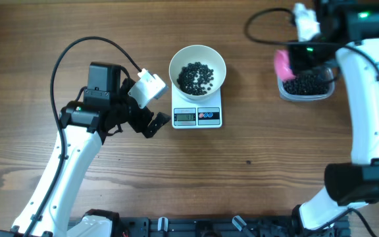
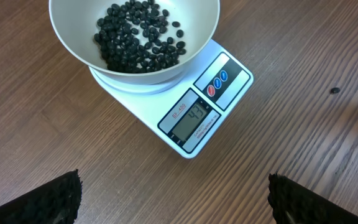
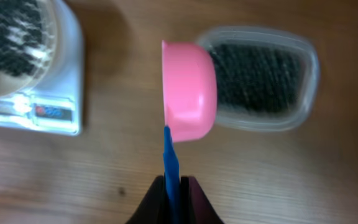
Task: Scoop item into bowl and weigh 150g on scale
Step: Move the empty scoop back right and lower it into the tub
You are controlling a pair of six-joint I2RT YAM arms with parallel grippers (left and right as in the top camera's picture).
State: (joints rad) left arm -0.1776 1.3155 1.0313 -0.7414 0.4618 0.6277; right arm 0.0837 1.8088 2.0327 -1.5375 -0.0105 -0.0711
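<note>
On the brown wooden table [image 1: 255, 171], seen from overhead, the small white rectangular kitchen scale [image 1: 197, 117] lies near the centre. Its grey display [image 2: 192, 118] and three round buttons [image 2: 217, 83] are at its 6 o'clock edge. The round plain white bowl [image 1: 217, 60] rests on the scale's platform toward 12 o'clock and overhangs it on both sides. A shallow heap of small round matte black beads [image 1: 196, 78] covers part of the bowl's floor, with white wall showing all round. The display carries dark digits that are too small to read with certainty. The left gripper [image 1: 162, 104] sits just beside the scale at 9 o'clock, clear of it, its jaws spread wide with nothing between them. In its wrist view the two dark padded fingers [image 2: 48, 200] sit at the lower corners, with bare wood between them. Well apart from the scale, at about 2 o'clock, stands a clear rounded-rectangular plastic tub [image 1: 285, 93] holding more of the same beads. The right gripper [image 3: 173, 198] has its jaws pressed together on the thin blue handle [image 3: 169, 165] of a small pink scoop [image 3: 190, 90]. The scoop is turned on its side at the tub's 9 o'clock rim and overlaps that rim. Whether the scoop holds any beads cannot be told.
</note>
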